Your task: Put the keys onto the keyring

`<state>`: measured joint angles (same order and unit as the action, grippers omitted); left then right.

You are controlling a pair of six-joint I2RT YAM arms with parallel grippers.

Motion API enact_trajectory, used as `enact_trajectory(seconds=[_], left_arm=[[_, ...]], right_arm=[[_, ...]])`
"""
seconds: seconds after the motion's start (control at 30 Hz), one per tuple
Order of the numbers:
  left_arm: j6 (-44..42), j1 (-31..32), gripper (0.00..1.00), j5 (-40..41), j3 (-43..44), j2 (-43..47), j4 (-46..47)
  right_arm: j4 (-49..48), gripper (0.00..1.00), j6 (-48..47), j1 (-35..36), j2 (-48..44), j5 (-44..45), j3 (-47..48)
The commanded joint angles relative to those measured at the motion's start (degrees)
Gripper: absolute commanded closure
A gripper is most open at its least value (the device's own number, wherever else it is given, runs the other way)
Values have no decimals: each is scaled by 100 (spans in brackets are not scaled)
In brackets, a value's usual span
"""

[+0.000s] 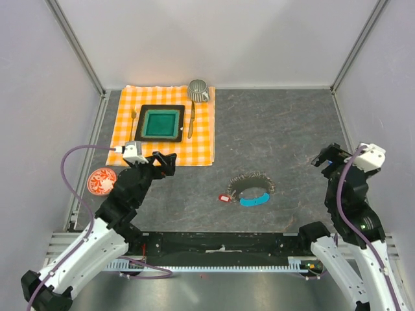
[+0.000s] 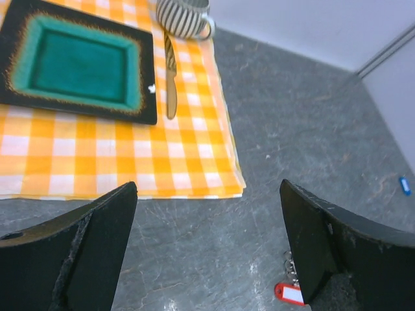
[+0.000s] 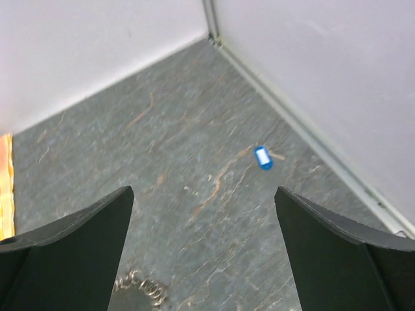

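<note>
Nothing is held. The left gripper hangs above the table at the near edge of the checked cloth, jaws spread wide and empty. The right gripper hangs near the right wall, equally wide and equally empty. Both look poised to start rather than mid-grasp.

The keyring lies flat on the table between the arms. Its dark coil has slumped into a rough loop, with the light-blue strip along the near side. The red key lies just beside it on the left; whether it touches the coil I cannot tell. In the left wrist view that key shows low and right, by the right finger, so the left arm seems the natural one to fetch it.

The blue key lies well apart from the keyring, out toward the right wall. In the right wrist view it sits ahead of the gripper, between the spread fingers (a fair hint that this arm is meant for it).

The place setting has no part in the task and stands off to the left: plate, mug, fork and knife on the cloth, and a red saucer on the bare table. Neither key appears to be on the keyring yet, so I judge the job to be at its very beginning.
</note>
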<state>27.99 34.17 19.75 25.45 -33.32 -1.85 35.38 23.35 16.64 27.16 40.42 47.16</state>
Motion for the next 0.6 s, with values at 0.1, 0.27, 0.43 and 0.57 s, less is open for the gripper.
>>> enact_trajectory(seconds=[0.1,0.27,0.43,0.57], left_arm=[[207,124,3,872,-453,1204,413],[198,239,3,1083,-717,1854,562],[163,283,3,1189,-858,2040,686],[137,283,3,1224,-866,2014,721]], right_arm=[[-170,2,-1244,-3,-1114,818,40],[-531,2,-1676,-3,-1818,572,-329],[-725,2,-1799,-3,-2249,440,-672],[-822,2,-1852,-3,-2373,387,-761]])
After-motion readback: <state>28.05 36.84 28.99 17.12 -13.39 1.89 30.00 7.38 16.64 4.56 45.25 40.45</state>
